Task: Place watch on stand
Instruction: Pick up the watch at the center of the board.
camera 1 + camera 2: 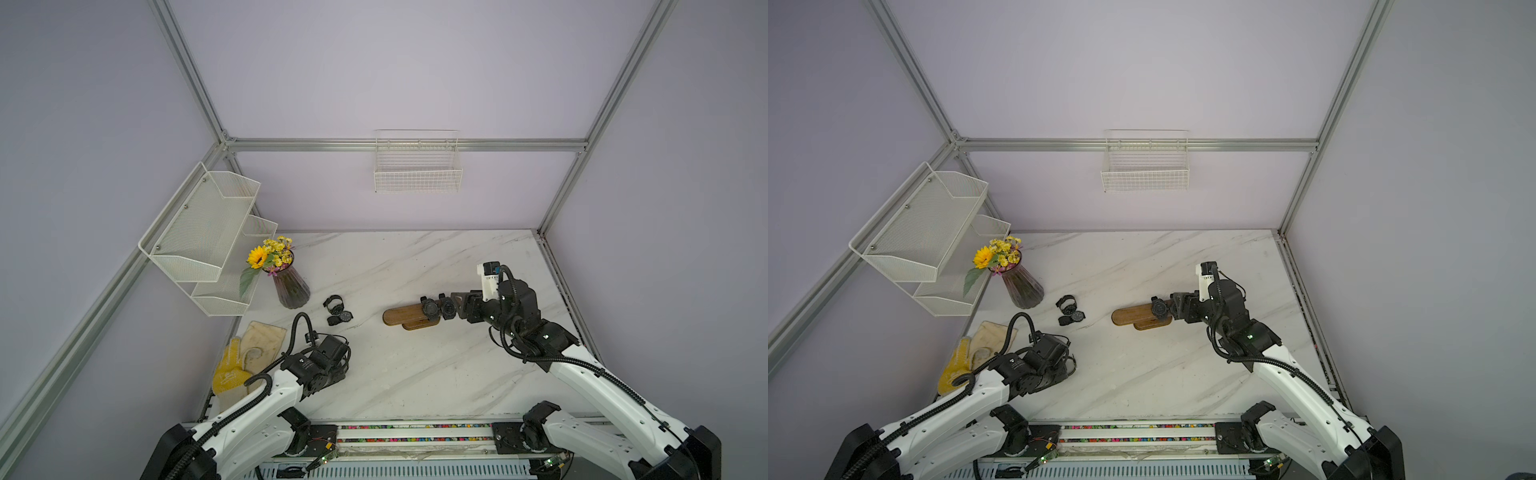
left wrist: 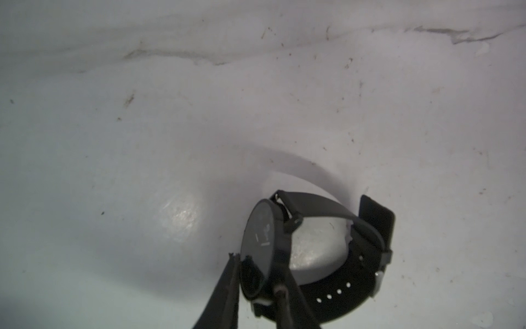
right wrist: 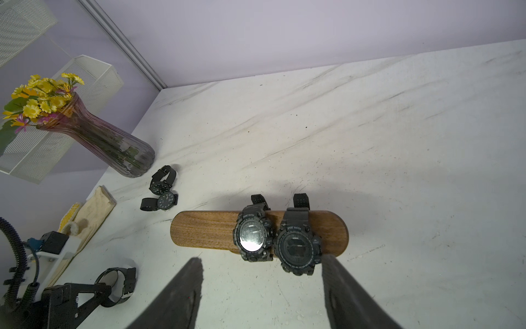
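Note:
In the left wrist view my left gripper (image 2: 256, 273) is shut on the case of a black watch (image 2: 267, 228), which stands on edge on the marble table with its strap looped behind. The right wrist view shows the same watch (image 3: 116, 282) in that gripper. The wooden stand (image 1: 401, 316) (image 1: 1129, 316) (image 3: 205, 230) carries two black sport watches (image 3: 253, 236) (image 3: 297, 245) on its right half. My right gripper (image 1: 459, 306) (image 3: 262, 273) is open just off the stand's right end, with nothing between its fingers. Two more watches (image 1: 334, 303) (image 1: 344, 317) lie on the table left of the stand.
A purple vase of yellow flowers (image 1: 291, 286) stands at the left rear, below a white mesh shelf (image 1: 208, 232). A yellow glove (image 1: 232, 370) and a beige cloth (image 1: 264, 336) lie at the left edge. A wire basket (image 1: 417, 170) hangs on the back wall.

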